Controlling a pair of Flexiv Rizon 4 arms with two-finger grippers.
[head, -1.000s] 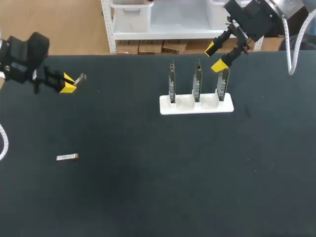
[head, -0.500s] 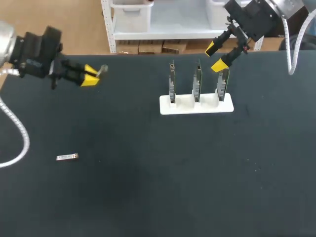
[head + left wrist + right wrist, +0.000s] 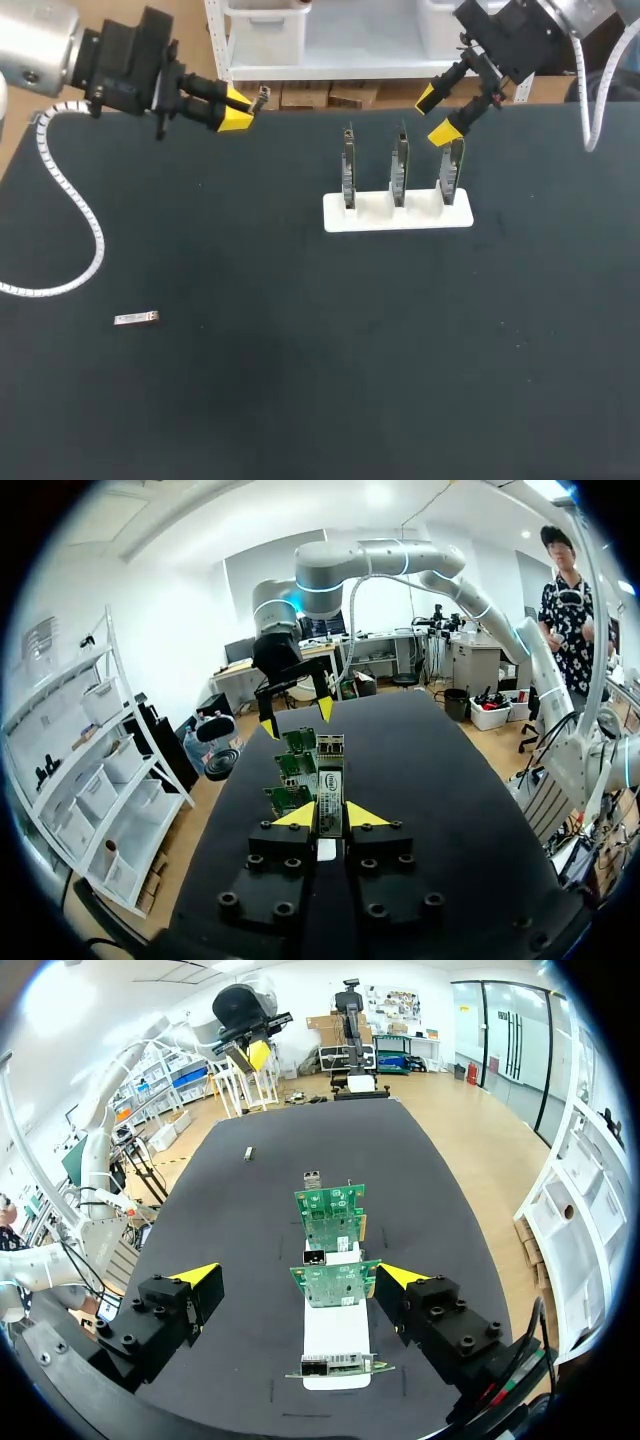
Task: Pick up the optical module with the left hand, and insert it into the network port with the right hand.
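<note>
Left pincer (image 3: 238, 106) (optical module (image 3: 262, 95) clamped) farther right.

My counter (image 3: 300, 380): matte black, wide. Beyond its far edge, white shelf rack (image 3: 330, 70) with pale bins (image 3: 265, 30), cardboard boxes (image 3: 300, 97) beneath. Floor (image 3: 195, 35) tan, wood-tone. Walls (image 3: 180, 620) white, ceiling lights (image 3: 378, 494) bright. More white shelving (image 3: 90, 770) along wall beside counter, in my left wrist view. Glass doors (image 3: 500, 1040) at far end, in my right wrist view.
</note>
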